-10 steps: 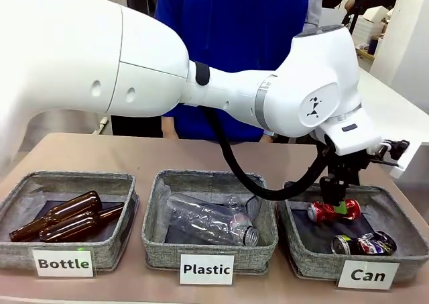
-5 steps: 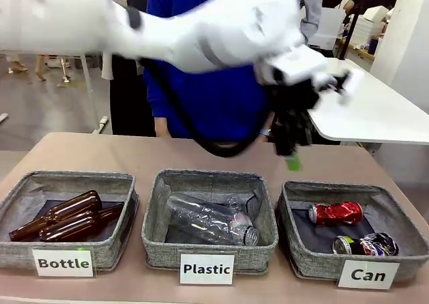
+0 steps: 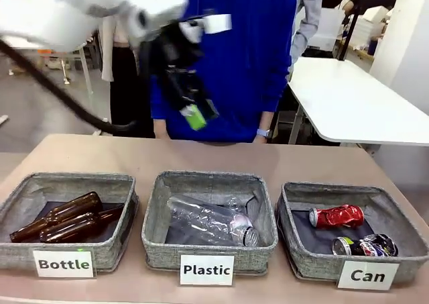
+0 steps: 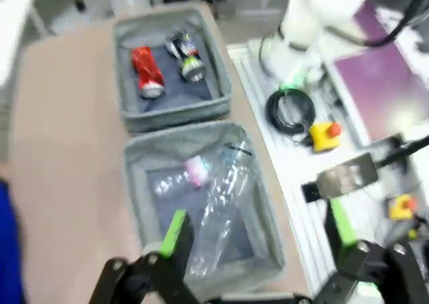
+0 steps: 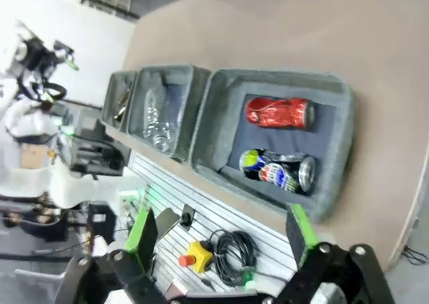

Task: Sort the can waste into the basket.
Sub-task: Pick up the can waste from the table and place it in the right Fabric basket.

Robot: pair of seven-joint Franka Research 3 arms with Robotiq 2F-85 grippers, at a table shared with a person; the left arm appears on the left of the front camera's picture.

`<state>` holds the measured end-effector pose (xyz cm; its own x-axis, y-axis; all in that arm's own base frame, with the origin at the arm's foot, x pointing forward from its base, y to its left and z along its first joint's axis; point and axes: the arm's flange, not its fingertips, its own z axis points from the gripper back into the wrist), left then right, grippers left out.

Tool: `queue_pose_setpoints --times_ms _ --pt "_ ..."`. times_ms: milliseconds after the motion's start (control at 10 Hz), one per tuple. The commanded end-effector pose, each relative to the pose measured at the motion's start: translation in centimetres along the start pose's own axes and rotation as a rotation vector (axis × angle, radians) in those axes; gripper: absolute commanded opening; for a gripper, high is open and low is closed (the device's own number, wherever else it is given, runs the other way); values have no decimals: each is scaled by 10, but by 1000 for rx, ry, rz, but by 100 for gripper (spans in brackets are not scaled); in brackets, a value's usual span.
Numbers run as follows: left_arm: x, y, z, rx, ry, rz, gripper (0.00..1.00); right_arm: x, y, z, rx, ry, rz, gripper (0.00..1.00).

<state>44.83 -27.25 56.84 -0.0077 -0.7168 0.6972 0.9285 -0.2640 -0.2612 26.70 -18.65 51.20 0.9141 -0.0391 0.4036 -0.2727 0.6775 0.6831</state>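
Observation:
Both pieces of can waste lie in the grey basket (image 3: 289, 207) labelled "Can" at the right: a dented red can (image 3: 336, 216) and, in front of it, a dark printed can (image 3: 365, 245). My left gripper (image 3: 194, 113) is blurred high above the table's back edge, left of centre. In its wrist view the left gripper (image 4: 258, 229) is open with nothing between its fingers, above the plastic bin; the red can (image 4: 147, 72) and dark can (image 4: 186, 54) lie farther off. My right gripper (image 5: 221, 229) is open and empty, high up, off to the side of the basket (image 5: 342, 149) with its red can (image 5: 278, 112) and dark can (image 5: 278, 168).
A middle bin (image 3: 209, 180) labelled "Plastic" holds clear plastic bottles (image 3: 213, 220). The left bin (image 3: 74, 180) labelled "Bottle" holds brown glass bottles (image 3: 64, 217). A person in blue (image 3: 248, 56) stands at the far side. A white table (image 3: 348, 103) stands back right.
My left gripper has let go of the red can in the Can basket, risen out of it and swung up and to the left. The red can stays in the basket.

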Motion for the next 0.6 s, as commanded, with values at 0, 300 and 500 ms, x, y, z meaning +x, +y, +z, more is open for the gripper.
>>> queue_pose_setpoints --times_ms 0,300,500 --pt "-84 -38 37 92 -209 122 100 13 43 -64 32 58 14 100" --pt "-199 -42 91 133 -502 424 100 17 78 -132 230 231 -167 100" --pt "-263 -44 97 91 -683 616 100 12 58 -138 304 230 -337 100"
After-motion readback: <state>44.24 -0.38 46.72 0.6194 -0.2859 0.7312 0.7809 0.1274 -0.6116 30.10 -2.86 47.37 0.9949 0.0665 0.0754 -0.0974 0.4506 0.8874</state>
